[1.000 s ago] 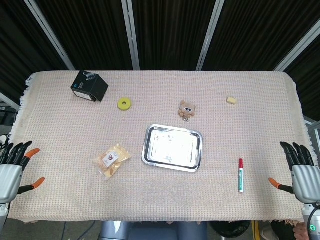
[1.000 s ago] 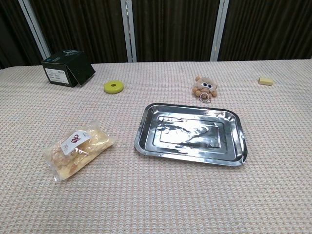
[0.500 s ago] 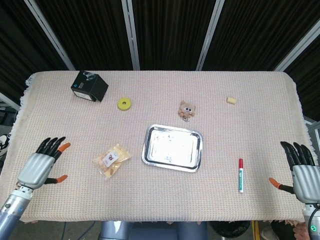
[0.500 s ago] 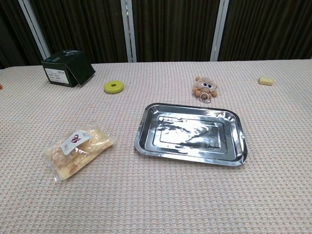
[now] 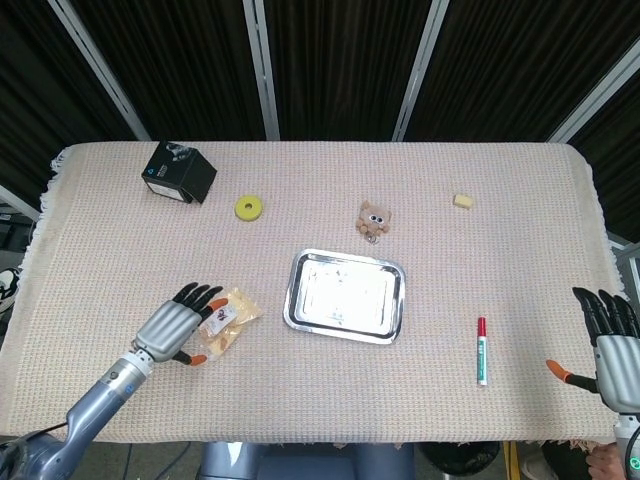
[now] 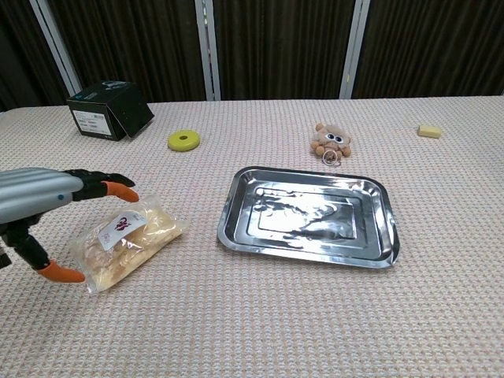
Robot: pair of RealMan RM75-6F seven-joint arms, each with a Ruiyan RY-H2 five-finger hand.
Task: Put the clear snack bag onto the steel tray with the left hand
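The clear snack bag (image 5: 228,318) (image 6: 126,239) lies flat on the cloth, left of the steel tray (image 5: 346,296) (image 6: 309,216). My left hand (image 5: 178,326) (image 6: 49,206) hovers at the bag's left end, fingers spread wide above and around it; I see no grip on the bag. The tray holds nothing. My right hand (image 5: 612,344) hovers open at the table's right front corner, far from the bag, and does not show in the chest view.
A black box (image 5: 179,172) and a yellow ring (image 5: 249,207) sit at the back left. A small plush toy (image 5: 374,218) lies just behind the tray, a yellow block (image 5: 462,201) at the back right, and a red-capped marker (image 5: 481,350) right of the tray.
My left hand has swept from the table's left front edge rightward up to the snack bag. The bag, tray and right hand stay put.
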